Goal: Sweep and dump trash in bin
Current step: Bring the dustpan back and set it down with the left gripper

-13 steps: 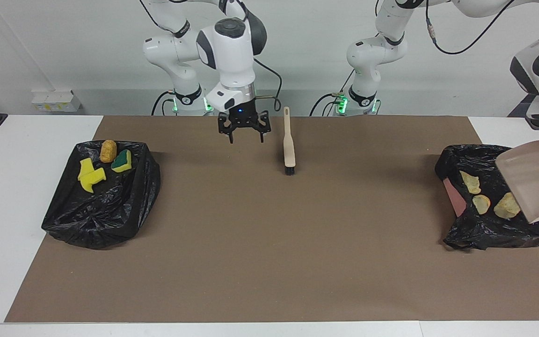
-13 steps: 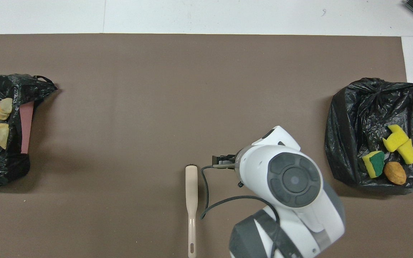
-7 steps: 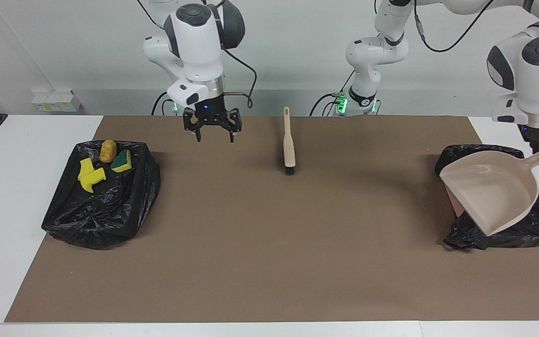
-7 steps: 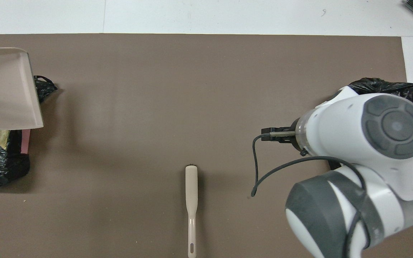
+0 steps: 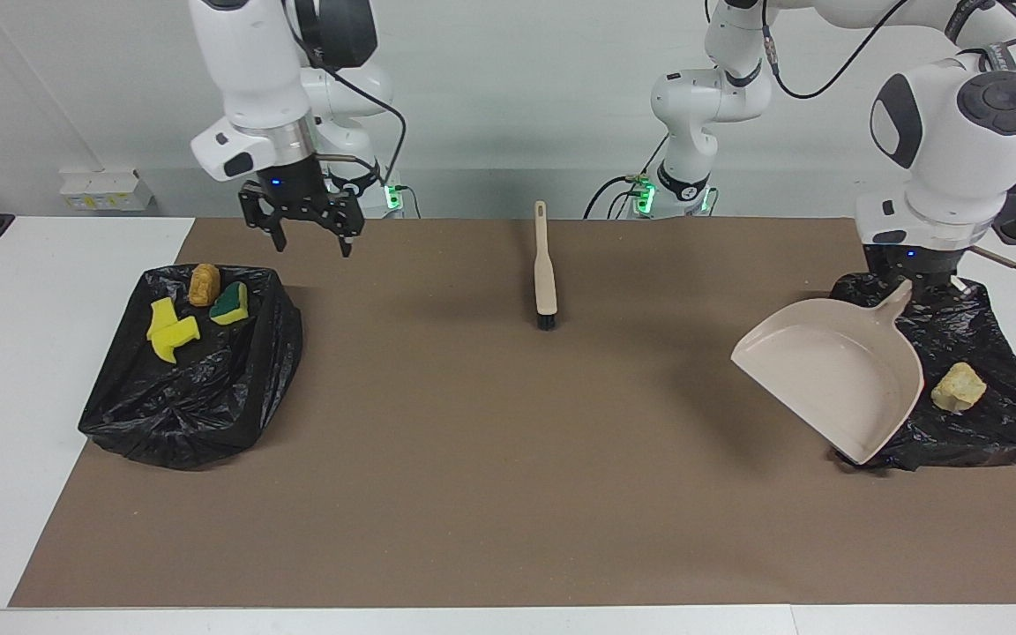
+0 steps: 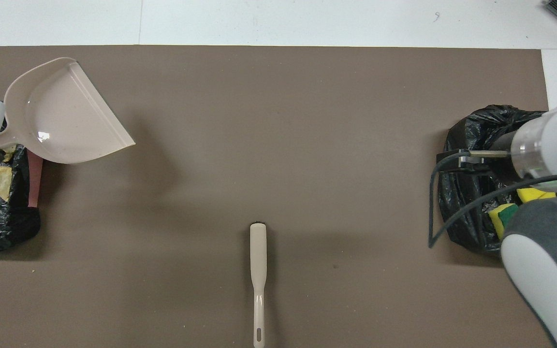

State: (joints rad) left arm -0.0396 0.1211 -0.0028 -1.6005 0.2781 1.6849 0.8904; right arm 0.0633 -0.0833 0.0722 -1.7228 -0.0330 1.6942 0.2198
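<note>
**One dump done, pan coming away empty**

One second has been enough to alter the picture at both ends of the table. A second ago the dustpan (image 5: 834, 379) hung tipped over the bin at the left arm's end (image 5: 993, 423). Now we see it swung off that bin toward the middle of the brown mat (image 5: 508, 494), its mouth slanting down. In the overhead view its inside looks bare. The left gripper (image 5: 909, 280) is clamped on the pan's handle, above the bin.

The right gripper (image 5: 301, 231) has also travelled. It has left its spot beside the brush (image 5: 545, 273) and now hangs, fingers spread and holding nothing, over the edge of the bin at the right arm's end (image 5: 190, 406). The brush lies flat on the mat, untouched.

We take this to mean the load is tipped out and the sweeping is over, since we find no scrap on the mat in either view. What seems left is setting the pan down.

The trash sits in the two black-lined bins:

- **Right arm's end:** yellow sponge pieces (image 5: 173, 331), a green-backed sponge (image 5: 230, 302) and an orange-tan lump (image 5: 204, 284), bunched together nearer the robots.
- **Left arm's end:** a pale crusty lump (image 5: 958, 388) shows on the liner. The pan hides whatever else lies there.
</note>
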